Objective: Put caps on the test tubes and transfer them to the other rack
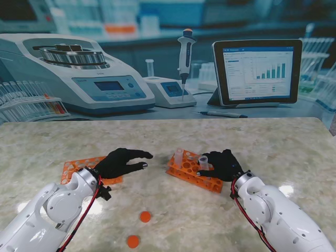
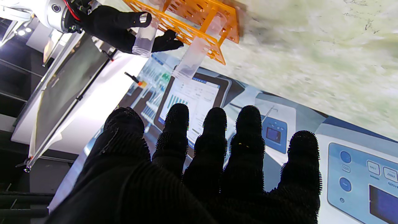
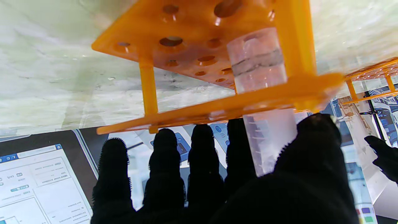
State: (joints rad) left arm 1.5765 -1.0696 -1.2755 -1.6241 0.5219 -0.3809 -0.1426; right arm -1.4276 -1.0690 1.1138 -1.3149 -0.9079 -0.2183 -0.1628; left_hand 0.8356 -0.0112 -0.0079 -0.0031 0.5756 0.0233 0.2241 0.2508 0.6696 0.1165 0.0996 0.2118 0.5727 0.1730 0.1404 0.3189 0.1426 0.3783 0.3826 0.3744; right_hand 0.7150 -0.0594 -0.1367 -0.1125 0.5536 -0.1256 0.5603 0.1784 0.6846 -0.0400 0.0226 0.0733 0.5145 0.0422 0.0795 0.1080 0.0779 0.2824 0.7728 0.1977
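Our right hand [image 1: 224, 164] is at the orange perforated plastic rack [image 1: 185, 169] on our right, thumb and fingers open around a clear plastic test tube [image 1: 203, 161] standing in it. A second clear uncapped tube [image 1: 178, 156] stands at the rack's far-left corner. Our left hand [image 1: 122, 163] hovers empty, fingers spread, beside the flat orange rack [image 1: 79, 166] on our left. Two round orange caps [image 1: 145, 216] lie nearer to us.

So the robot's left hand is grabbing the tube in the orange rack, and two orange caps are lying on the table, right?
Not quite. It is the right hand open around the tube in the orange rack, as the stand view shows. The left hand holds nothing. Two orange caps do lie on the table.
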